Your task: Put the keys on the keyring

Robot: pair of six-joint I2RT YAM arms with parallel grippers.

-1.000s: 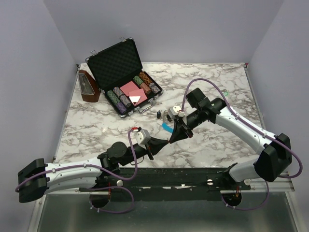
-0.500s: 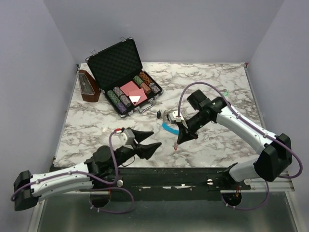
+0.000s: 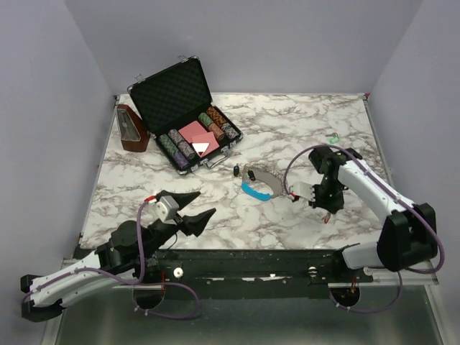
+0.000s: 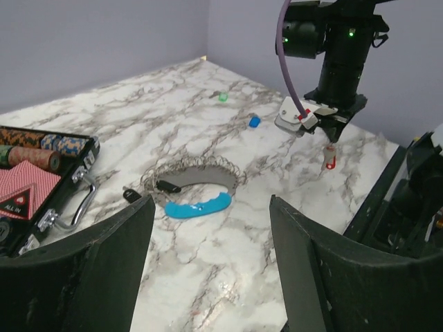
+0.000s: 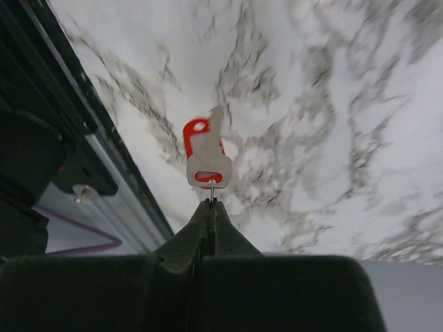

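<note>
The right gripper (image 5: 211, 202) has its jaws pressed together, pinching the red key (image 5: 205, 158) by the thin edge of its head, so the key sticks out past the fingertips. In the left wrist view the key hangs below those jaws, close over the marble bench (image 3: 287, 115), near its front edge on the right; whether it touches the surface cannot be told.

The keyring (image 3: 260, 184) lies flat on the bench, well apart from the red key and to its left. Its silver coil curves into a loop, the bright blue section (image 4: 197, 205) lies along the near side, and one black clip (image 4: 167, 185) sits inside the loop. Nothing holds it.

A blue key (image 4: 255, 120) rests on the bench beyond the keyring, too small to make out in detail, with a small green piece (image 4: 222, 97) farther back.

The left gripper (image 3: 207, 202) hovers high at the front left, its jaws spread wide and holding nothing.

An open poker chip case (image 3: 169, 92) stands at the back left, with a brown wooden object (image 3: 131, 128) beside it.
</note>
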